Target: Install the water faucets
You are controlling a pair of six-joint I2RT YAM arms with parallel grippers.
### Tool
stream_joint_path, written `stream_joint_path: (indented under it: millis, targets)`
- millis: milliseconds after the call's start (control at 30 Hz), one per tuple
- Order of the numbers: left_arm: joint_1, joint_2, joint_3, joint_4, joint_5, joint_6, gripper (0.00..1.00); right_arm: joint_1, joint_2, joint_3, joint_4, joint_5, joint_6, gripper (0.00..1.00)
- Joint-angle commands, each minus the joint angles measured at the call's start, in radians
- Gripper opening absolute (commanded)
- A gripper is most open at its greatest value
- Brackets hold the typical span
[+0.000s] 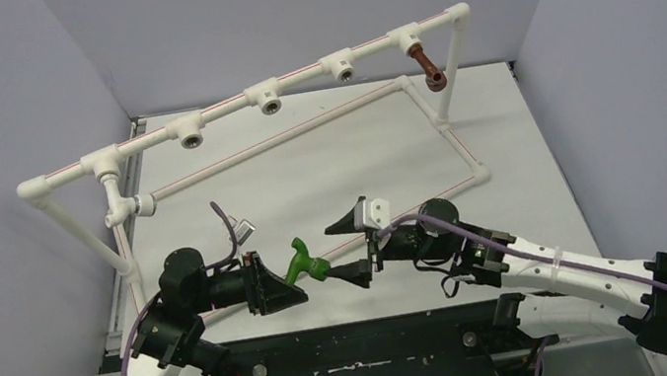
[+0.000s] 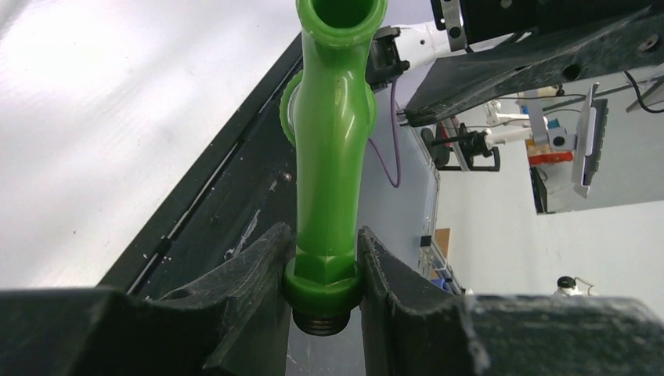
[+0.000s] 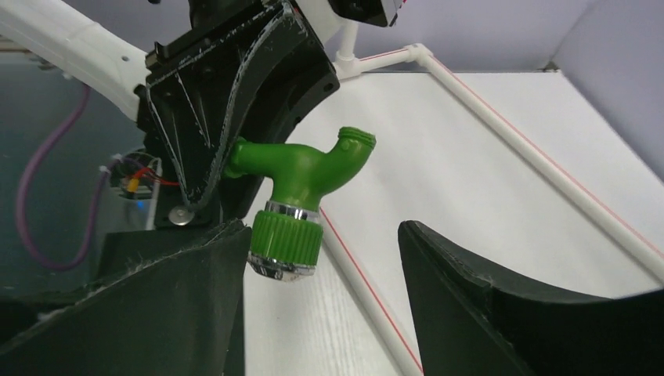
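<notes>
Green plastic bent-spout faucet is getting pinched at its threaded end by the left gripper, hanging over the white table. Right gripper is closing from a wide spread, the faucet's silver-rimmed knob lying just beside one finger.

Left gripper clamps green faucet; right gripper spread alongside.

Robotics lab: grey-walled booth, white table
</notes>
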Motion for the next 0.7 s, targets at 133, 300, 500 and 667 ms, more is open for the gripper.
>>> stream_joint_path:
  millis: [133, 300, 500, 667]
  targets:
    - [-0.005, -0.006, 0.053, 0.030, 0.085, 0.045, 0.00, -0.030, 0.100, 0.126, 0.093, -0.180, 0.329, 0.67]
    - [-0.008, -0.008, 0.062, 0.028, 0.097, 0.066, 0.00, -0.036, 0.150, 0.140, 0.172, -0.226, 0.452, 0.66]
    - [-0.011, -0.017, 0.060, 0.038, 0.102, 0.070, 0.00, -0.041, 0.190, 0.136, 0.274, -0.204, 0.581, 0.60]
    - [-0.013, -0.016, 0.059, 0.051, 0.111, 0.073, 0.00, -0.044, 0.242, 0.151, 0.334, -0.213, 0.659, 0.54]
